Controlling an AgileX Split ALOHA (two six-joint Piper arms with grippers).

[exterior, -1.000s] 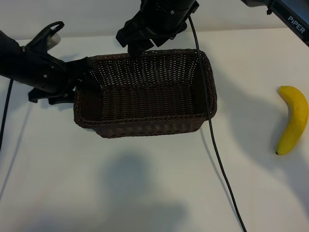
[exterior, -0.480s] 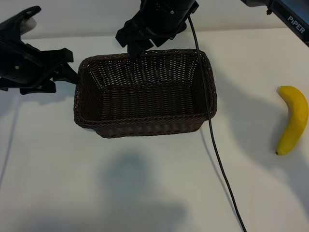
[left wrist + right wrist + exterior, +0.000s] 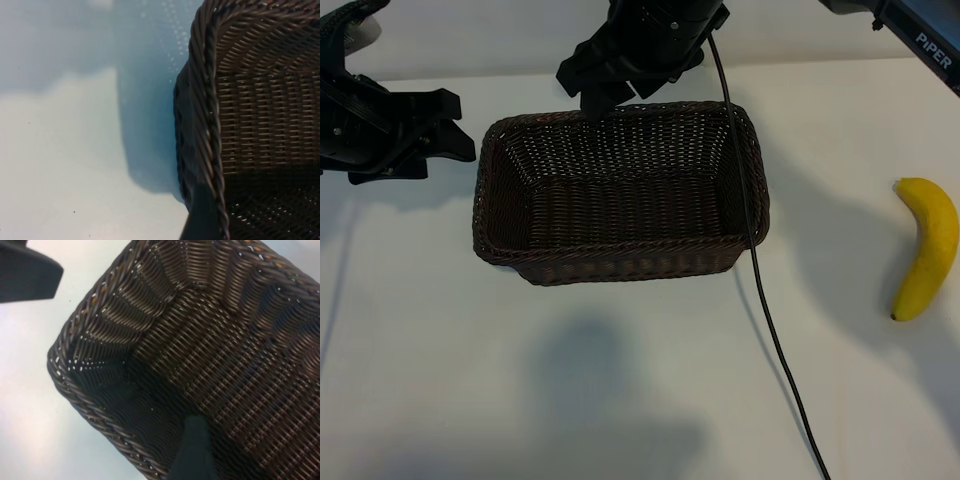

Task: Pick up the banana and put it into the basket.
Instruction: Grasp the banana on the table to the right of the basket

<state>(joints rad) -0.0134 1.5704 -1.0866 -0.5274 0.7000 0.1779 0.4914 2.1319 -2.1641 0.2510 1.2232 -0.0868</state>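
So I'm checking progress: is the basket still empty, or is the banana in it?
Empty. The basket shows only bare woven floor, and the banana lies on the table off to its right.

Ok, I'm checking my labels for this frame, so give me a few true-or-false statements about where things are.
1. The banana lies inside the basket. False: it lies on the table, off to the basket's right in the exterior view.
2. The basket holds nothing. True.
3. The left pincer grips the basket's rim. False: it is open, just off the basket's left end.
4. The right pincer is at the basket's far rim. True.
5. A black cable runs across the basket's right side. True.
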